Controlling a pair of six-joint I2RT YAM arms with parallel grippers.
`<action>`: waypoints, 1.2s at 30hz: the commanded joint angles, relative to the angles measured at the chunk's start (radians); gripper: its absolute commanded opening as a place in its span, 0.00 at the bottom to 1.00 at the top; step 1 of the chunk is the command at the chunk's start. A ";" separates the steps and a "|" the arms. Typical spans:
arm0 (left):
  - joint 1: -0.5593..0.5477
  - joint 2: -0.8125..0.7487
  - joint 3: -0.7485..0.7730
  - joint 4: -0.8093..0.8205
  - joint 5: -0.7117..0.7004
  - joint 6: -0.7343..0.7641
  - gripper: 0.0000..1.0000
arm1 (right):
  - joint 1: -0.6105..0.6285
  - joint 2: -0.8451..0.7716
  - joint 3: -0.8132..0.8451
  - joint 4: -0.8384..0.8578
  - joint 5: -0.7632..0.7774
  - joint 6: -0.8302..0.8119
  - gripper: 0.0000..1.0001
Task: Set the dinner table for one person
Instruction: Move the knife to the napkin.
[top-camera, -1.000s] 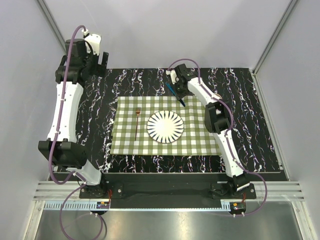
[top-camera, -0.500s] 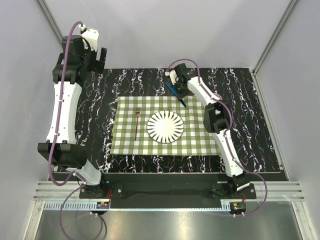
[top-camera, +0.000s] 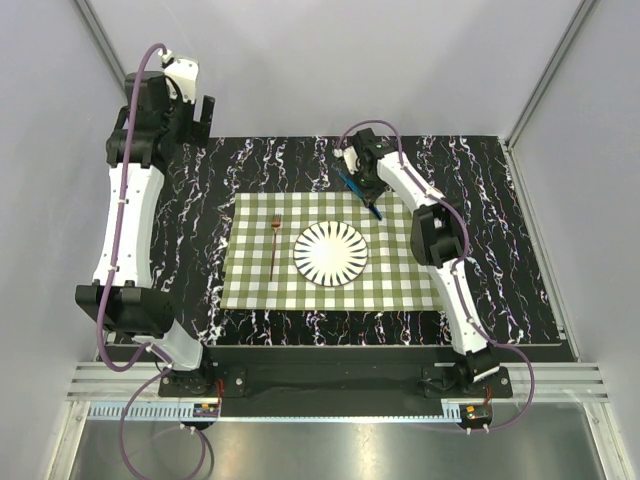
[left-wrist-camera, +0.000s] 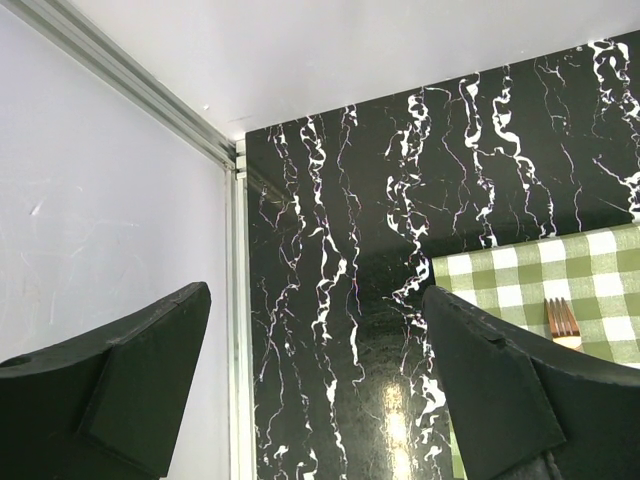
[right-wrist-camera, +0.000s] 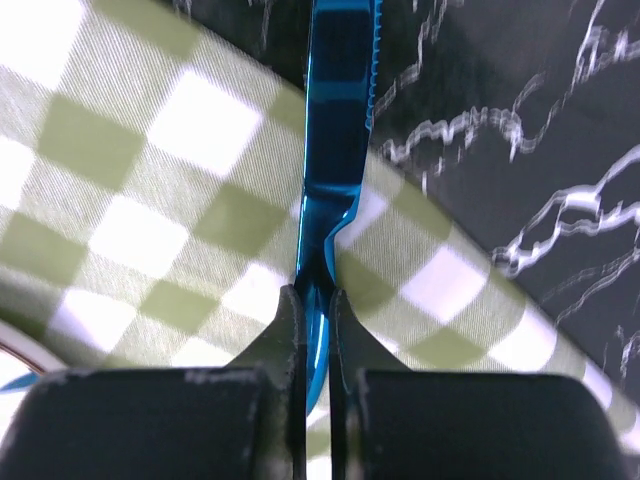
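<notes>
We see the black marbled counter lying under the checked cloth and showing all round it. A striped plate sits mid-cloth. Our left end effector gapes beyond the cloth's far-left corner. Our right end effector pinches a blue knife over its far edge. A fork lies on the cloth's left part.

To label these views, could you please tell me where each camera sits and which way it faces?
Top external: above and behind the robot, looking down on the dinner table; left arm and right arm show.
Left wrist: high at the far-left corner, facing table and fork; open left gripper shows.
Right wrist: low over the checked cloth; right gripper shut on blue knife.
Shared: top view also shows fork and knife.
</notes>
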 joint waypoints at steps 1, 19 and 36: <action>-0.008 -0.044 -0.019 0.037 0.026 -0.012 0.94 | -0.017 -0.118 -0.042 -0.075 0.052 0.015 0.00; -0.031 -0.058 -0.073 0.045 0.042 -0.016 0.94 | -0.036 -0.405 -0.372 -0.042 -0.042 0.317 0.00; -0.106 -0.018 -0.065 0.034 0.003 0.029 0.94 | -0.057 -0.534 -0.720 0.101 -0.051 0.551 0.00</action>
